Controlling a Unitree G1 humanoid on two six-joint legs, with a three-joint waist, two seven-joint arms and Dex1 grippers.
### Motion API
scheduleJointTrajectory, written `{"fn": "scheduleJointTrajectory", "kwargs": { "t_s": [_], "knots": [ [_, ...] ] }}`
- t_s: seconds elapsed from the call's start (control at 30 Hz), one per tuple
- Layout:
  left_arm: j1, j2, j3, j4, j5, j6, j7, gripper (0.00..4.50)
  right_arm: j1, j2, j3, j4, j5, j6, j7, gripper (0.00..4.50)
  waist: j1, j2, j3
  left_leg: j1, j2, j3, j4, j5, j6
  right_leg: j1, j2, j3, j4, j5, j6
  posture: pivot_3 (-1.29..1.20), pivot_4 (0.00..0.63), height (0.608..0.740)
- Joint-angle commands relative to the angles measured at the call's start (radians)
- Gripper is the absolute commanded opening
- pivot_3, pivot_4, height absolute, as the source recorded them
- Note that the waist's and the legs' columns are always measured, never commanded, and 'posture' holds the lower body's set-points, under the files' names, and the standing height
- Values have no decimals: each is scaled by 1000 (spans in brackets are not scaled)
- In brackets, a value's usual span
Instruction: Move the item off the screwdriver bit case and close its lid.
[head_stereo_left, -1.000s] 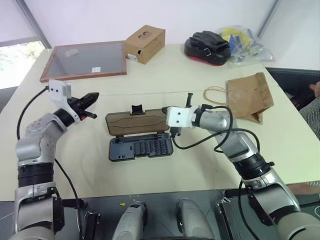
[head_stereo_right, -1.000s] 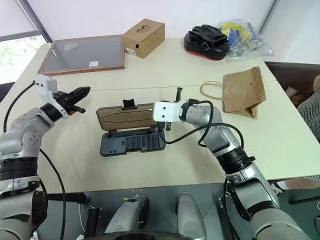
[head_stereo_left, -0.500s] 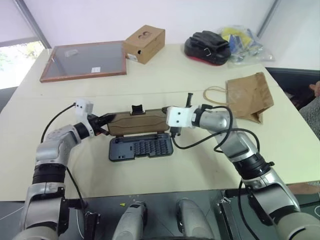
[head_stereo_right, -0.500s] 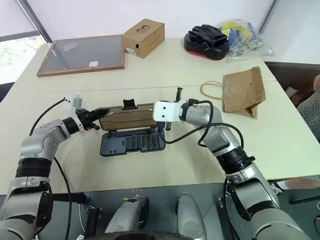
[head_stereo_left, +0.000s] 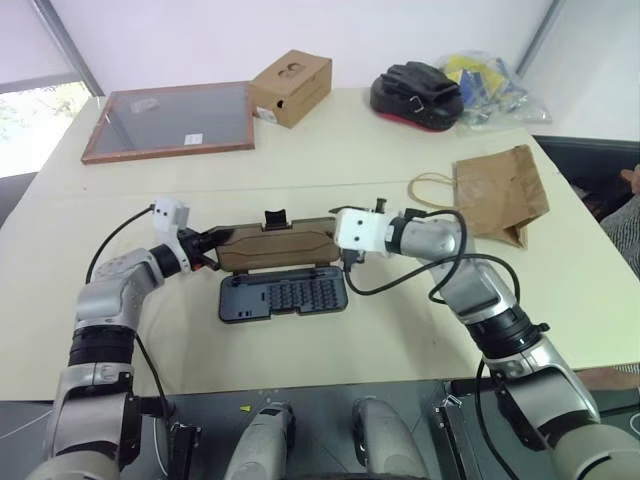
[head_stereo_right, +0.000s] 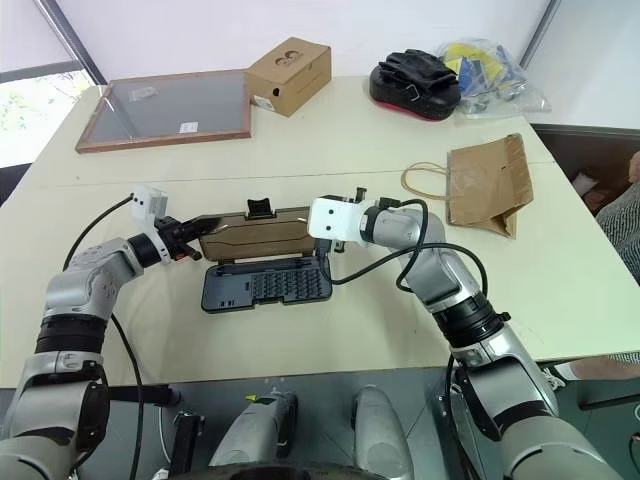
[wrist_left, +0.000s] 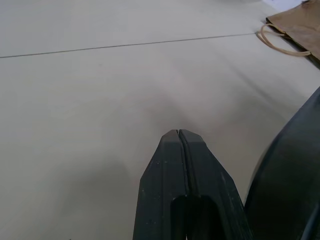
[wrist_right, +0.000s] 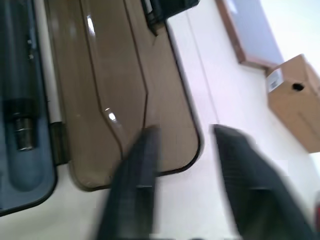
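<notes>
The screwdriver bit case (head_stereo_left: 283, 296) lies open mid-table, its dark grey base showing rows of bits. Its smoky brown lid (head_stereo_left: 275, 250) is folded back behind the base, with the black latch (head_stereo_left: 272, 217) on the far edge. The item, a brown paper bag (head_stereo_left: 500, 195), rests flat on the table to the right, apart from the case. My left gripper (head_stereo_left: 212, 242) is shut, its tips (wrist_left: 178, 134) at the lid's left end; whether they touch it I cannot tell. My right gripper (wrist_right: 182, 132) is open over the lid's (wrist_right: 100, 75) right corner, holding nothing.
At the back stand a wood-framed glass panel (head_stereo_left: 170, 120), a cardboard box with two holes (head_stereo_left: 290, 87), a black pouch with a red edge (head_stereo_left: 415, 97) and a plastic bag of coloured items (head_stereo_left: 490, 80). Bare tabletop lies in front of the case.
My left arm swung down and right from the open table to the lid's left end, then stayed. My right gripper's fingers spread apart at the lid's right end.
</notes>
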Motion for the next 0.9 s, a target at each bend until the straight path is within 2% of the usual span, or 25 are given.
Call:
{"fn": "scheduleJointTrajectory", "kwargs": {
  "t_s": [0.03,0.07,0.17,0.27,0.37,0.77,0.9],
  "knots": [
    [-26,2,1,-17,3,-18,-13,0,-29,-47,-44,-89,58,87,91,3934,1,0,0,0,0,0,0,0,0,0,0,0,0,0,0,0,150,740],
    [-27,2,0,-17,5,-18,-15,0,-32,-67,-62,-113,92,139,133,4441,1,0,0,-1,0,0,0,0,0,0,0,0,0,0,0,0,150,740],
    [-28,4,-2,-21,9,-16,-22,0,-50,-122,-143,-166,203,305,218,4441,3,0,0,-2,0,0,1,0,0,-1,0,0,0,0,0,0,150,740],
    [-3,20,-4,-71,1,7,-42,0,-63,-159,-241,-199,297,455,231,4441,4,0,0,-4,0,-1,1,0,0,-3,0,-1,0,0,0,0,150,740],
    [61,57,-5,-199,-33,74,-80,0,-28,-203,-291,-209,335,493,221,4441,-1,0,0,-7,0,-1,1,0,0,-6,0,-1,0,0,0,0,150,740],
    [374,249,64,-639,-185,318,-157,0,48,-228,-273,-227,396,526,161,4441,0,0,0,-10,2,-1,2,0,0,-9,-2,-1,0,0,0,0,150,740],
    [451,304,93,-698,-216,327,-182,0,53,-169,-276,-237,464,607,129,4441,1,1,0,-10,2,-1,1,0,0,-9,-3,-1,0,0,0,0,150,740]
  ]
}}
